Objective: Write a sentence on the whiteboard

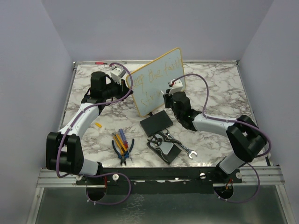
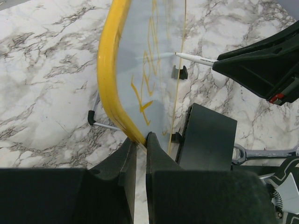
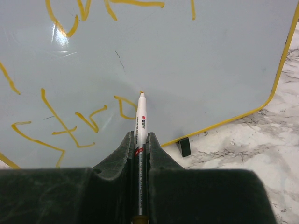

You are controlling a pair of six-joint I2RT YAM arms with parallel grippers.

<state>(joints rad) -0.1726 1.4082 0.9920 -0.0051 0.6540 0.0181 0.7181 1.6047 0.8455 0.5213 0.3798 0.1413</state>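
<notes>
The whiteboard [image 1: 154, 79], glossy white with a yellow frame, stands tilted at the back middle of the table. The sentence [image 1: 156, 74] is in yellow-orange letters on two lines; the lower line [image 3: 70, 123] is only partly written. My left gripper [image 2: 140, 138] is shut on the whiteboard's yellow frame [image 2: 110, 79] at its left edge. My right gripper [image 3: 139, 137] is shut on a white marker [image 3: 139, 126]. The marker's tip touches the board beside the last stroke of the lower line. The marker also shows in the left wrist view [image 2: 196, 58].
A flat black pad [image 1: 156, 124] lies in front of the board. Pliers and screwdrivers [image 1: 122, 144] lie front left. A wrench [image 1: 180, 145] and a black holder [image 1: 163, 148] lie front middle. A small yellow piece [image 1: 98, 124] lies by the left arm.
</notes>
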